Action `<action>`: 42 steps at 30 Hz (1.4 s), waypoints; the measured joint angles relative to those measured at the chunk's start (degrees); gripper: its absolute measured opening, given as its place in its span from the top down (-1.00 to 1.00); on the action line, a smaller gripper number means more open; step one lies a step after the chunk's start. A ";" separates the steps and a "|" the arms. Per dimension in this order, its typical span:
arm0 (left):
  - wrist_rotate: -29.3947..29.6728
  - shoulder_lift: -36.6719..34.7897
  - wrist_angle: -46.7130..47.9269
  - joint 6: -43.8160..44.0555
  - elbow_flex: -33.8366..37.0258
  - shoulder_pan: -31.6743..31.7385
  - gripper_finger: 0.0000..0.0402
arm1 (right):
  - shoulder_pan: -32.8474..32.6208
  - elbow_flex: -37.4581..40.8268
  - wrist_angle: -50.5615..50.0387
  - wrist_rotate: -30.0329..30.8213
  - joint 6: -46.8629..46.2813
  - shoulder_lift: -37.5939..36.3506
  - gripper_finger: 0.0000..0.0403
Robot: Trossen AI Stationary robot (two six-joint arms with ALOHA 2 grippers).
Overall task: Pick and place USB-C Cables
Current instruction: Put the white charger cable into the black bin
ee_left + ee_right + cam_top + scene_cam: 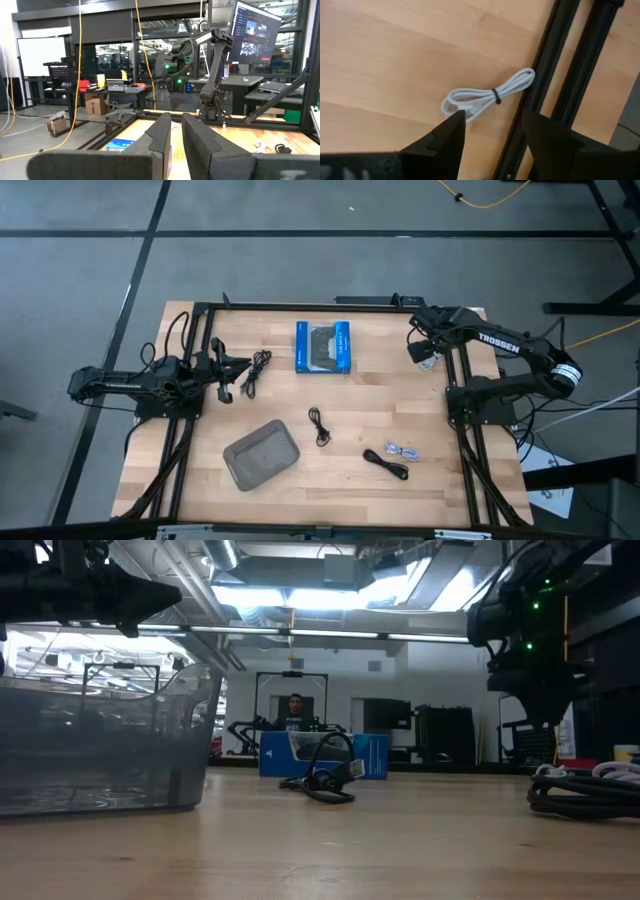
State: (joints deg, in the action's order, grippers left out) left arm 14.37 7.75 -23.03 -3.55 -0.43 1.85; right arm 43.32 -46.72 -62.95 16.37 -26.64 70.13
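Observation:
Several small coiled cables lie on the wooden table. One black cable (258, 370) is just in front of my left gripper (235, 377) (176, 120), whose fingers stand level with only a narrow gap. Another black cable (320, 425) (330, 780) lies mid-table. A third black cable (385, 463) (580, 795) lies beside a light grey one (402, 451). A white cable (487, 97) lies flat against the right frame rail. My right gripper (425, 350) (494, 120) hovers open above it, fingers pointing down.
A grey plastic tray (262, 455) (100, 740) sits at the near left. A blue-edged box (324, 347) (325, 755) lies toward the far edge. Black frame rails (545, 65) run along both table sides. A person (295, 710) sits in the room beyond.

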 joint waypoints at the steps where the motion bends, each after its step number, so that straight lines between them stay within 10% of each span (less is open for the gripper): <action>1: 0.00 0.00 0.00 0.00 -0.02 0.00 0.80 | 1.00 0.19 -0.01 -0.01 0.16 0.00 0.00; 42: 0.00 0.00 -0.20 0.11 -0.01 0.00 0.80 | 6.92 6.90 1.34 -13.93 1.60 0.00 0.00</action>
State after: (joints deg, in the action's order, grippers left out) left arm 14.37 7.75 -23.22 -3.44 -0.44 1.85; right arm 50.24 -39.81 -61.61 2.44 -25.04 70.13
